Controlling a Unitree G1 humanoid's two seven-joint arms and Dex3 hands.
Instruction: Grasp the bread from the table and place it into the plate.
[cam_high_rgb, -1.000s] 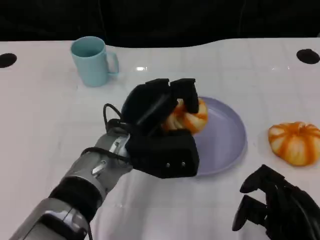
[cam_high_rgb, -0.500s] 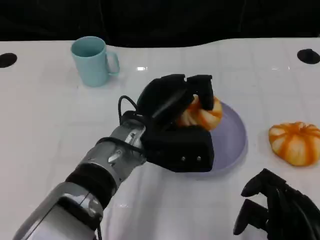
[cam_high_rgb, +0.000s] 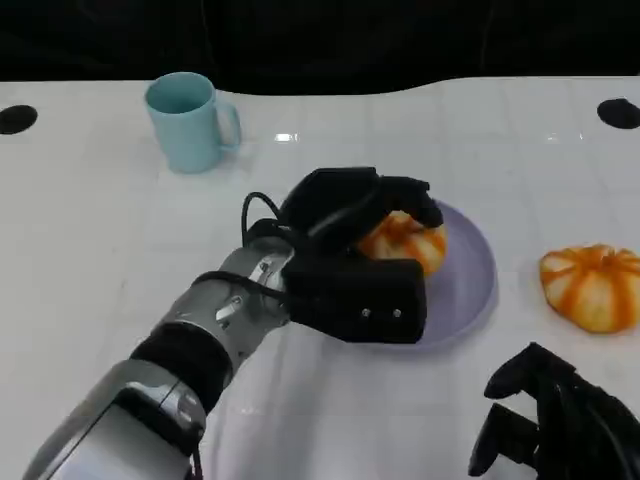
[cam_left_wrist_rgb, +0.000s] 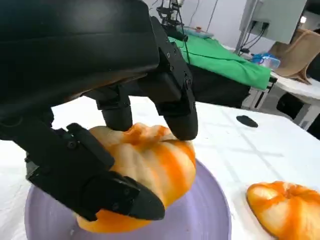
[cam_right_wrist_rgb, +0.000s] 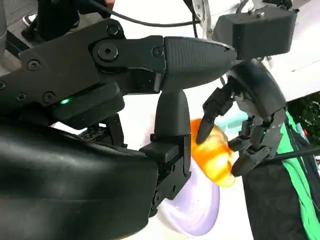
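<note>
Bright, even overhead light — a small white glare spot sits on the glossy table (cam_high_rgb: 283, 137) near the mug (cam_high_rgb: 190, 121). Shadows are soft; wrist views blur up close.

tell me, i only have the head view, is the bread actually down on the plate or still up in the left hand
Observer: In the left wrist view the bread sits low over the purple plate, fingers on top of it; contact underneath is hidden.
Operator: thumb side gripping too
Observer: No, a lower finger is still at the bread's near side, but the left hand is opening.
Operator: right hand in the way
Observer: No, the right wrist view shows the right hand apart from the bread, holding nothing.
</note>
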